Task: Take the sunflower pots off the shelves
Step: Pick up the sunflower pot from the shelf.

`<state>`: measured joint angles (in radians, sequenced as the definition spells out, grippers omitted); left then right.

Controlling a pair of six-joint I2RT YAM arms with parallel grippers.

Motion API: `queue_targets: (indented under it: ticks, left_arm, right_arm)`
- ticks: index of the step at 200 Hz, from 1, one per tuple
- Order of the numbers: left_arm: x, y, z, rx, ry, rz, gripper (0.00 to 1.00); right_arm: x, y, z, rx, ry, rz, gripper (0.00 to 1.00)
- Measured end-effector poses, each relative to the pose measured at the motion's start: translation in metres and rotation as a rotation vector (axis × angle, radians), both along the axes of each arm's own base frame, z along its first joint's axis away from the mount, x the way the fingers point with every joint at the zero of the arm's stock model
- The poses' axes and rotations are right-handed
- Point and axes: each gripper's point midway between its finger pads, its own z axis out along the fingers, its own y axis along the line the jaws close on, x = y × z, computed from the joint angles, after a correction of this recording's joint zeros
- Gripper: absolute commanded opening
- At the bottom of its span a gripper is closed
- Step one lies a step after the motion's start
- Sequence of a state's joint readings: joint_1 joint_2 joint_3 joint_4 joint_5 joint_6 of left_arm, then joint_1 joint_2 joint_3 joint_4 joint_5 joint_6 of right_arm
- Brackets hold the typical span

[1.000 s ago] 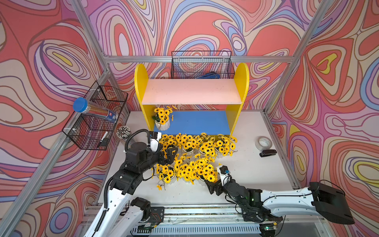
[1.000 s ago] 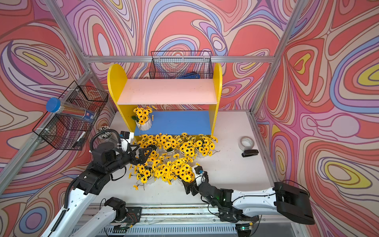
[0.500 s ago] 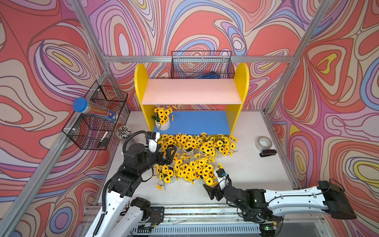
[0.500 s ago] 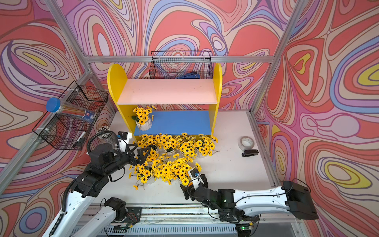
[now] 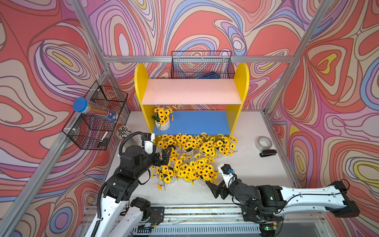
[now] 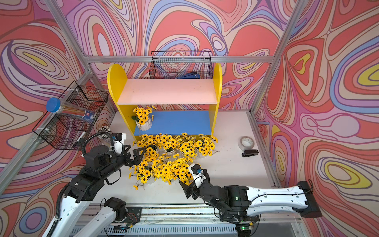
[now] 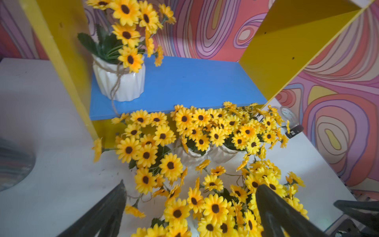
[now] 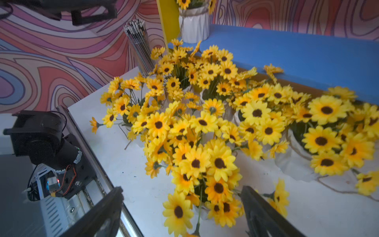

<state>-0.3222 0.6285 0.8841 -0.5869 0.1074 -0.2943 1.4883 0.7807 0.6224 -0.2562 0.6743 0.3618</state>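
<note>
We see the yellow shelves point(image 5: 191, 92) at the back of the table point(image 5: 256, 170), with one sunflower pot point(image 5: 162, 124) upright on the blue lower board point(image 5: 201, 122), beside a side panel. The other pots point(image 5: 192, 156) crowd the table just in front. Our left gripper point(image 7: 191, 186) and right gripper point(image 8: 182, 190) gape wide at opposite edges of that cluster, holding nothing, well apart from the shelved pot.

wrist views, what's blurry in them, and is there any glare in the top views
Left wrist view: the shelved pot is fairly sharp, while the near fingers are smeared and out of focus. Right wrist view: its fingers are soft too. Both top views: even light, no glare on the table.
</note>
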Motion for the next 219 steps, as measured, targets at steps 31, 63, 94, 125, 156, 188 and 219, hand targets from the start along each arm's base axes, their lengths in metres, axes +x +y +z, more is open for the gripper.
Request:
queue_targets:
  ticks: [31, 63, 94, 125, 156, 188, 219]
  left_arm:
    - [-0.007, 0.025, 0.007, 0.037, 0.017, 0.124, 1.0]
    - [-0.018, 0.043, 0.001, 0.074, 0.036, 0.195, 1.0]
    - [-0.022, 0.051, -0.006, 0.107, 0.063, 0.231, 1.0]
    - [-0.022, 0.057, -0.01, 0.128, 0.072, 0.26, 1.0]
    - [-0.02, 0.061, -0.021, 0.153, 0.096, 0.279, 1.0]
    - [-0.016, 0.061, -0.03, 0.179, 0.123, 0.283, 1.0]
    - [-0.013, 0.061, -0.031, 0.184, 0.119, 0.286, 1.0]
  right_arm:
    - [0.012, 0.019, 0.057, 0.012, -0.145, -0.017, 0.98]
    - [0.05, 0.038, 0.095, 0.013, -0.201, -0.065, 0.98]
    - [0.091, 0.053, 0.1, -0.006, -0.198, -0.076, 0.98]
    - [0.131, 0.072, 0.087, -0.017, -0.155, -0.044, 0.98]
    - [0.165, 0.09, 0.069, -0.022, -0.119, -0.011, 0.98]
    - [0.19, 0.111, 0.051, -0.015, -0.094, 0.037, 0.98]
    - [0.211, 0.13, 0.038, -0.008, -0.088, 0.067, 0.98]
